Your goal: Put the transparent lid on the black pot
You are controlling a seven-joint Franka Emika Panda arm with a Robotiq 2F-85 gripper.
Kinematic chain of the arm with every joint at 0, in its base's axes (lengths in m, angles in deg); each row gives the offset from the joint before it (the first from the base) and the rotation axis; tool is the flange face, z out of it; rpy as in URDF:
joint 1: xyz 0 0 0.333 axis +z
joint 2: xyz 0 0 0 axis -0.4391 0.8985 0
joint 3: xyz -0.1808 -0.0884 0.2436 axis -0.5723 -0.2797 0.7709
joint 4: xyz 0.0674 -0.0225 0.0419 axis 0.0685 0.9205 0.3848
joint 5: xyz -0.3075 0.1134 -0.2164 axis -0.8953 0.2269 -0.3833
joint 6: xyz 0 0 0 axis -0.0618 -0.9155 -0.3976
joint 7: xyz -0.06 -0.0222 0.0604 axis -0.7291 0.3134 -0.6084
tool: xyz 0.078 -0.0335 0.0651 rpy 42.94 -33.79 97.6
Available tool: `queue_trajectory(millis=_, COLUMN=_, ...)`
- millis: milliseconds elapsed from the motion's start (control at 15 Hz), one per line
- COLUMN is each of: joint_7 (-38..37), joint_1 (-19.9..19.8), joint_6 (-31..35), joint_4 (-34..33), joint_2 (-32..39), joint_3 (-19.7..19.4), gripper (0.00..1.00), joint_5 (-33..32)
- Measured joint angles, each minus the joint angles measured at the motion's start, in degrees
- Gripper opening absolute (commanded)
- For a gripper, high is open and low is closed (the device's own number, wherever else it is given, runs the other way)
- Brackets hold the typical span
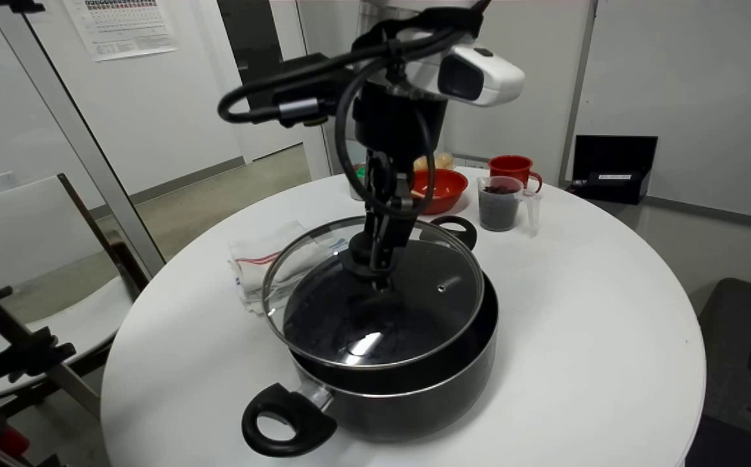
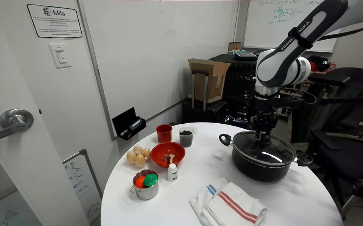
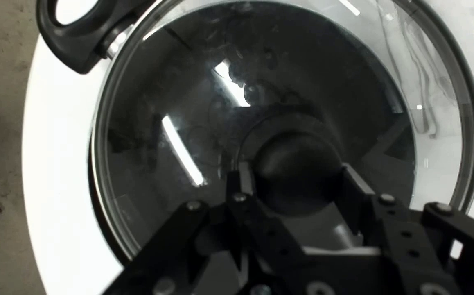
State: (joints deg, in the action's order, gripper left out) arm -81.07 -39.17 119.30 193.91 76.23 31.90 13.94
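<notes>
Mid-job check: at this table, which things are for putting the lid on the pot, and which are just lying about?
For the job:
transparent lid
black pot, beneath the lid
gripper, closed on the lid's knob

Just lying about:
striped cloths
red bowl
red mug
clear cup of dark bits
egg-like things
small metal pot holding a green item and an orange item
white bottle

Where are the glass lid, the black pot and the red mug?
Glass lid [image 3: 286, 98], in the wrist view: on its glass.
Black pot [image 1: 409, 410], in an exterior view: on its outer wall.
Red mug [image 2: 164, 135], in an exterior view: on its outer side.
</notes>
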Motion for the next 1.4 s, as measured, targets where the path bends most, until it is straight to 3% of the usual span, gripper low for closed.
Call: queue_trajectory(millis=1400, joint_7=-0.6, joint_1=-0.8, joint_6=5.3, joint_4=2.8, joint_2=-0.1, joint_3=0.0, gripper=0.25, joint_5=2.3)
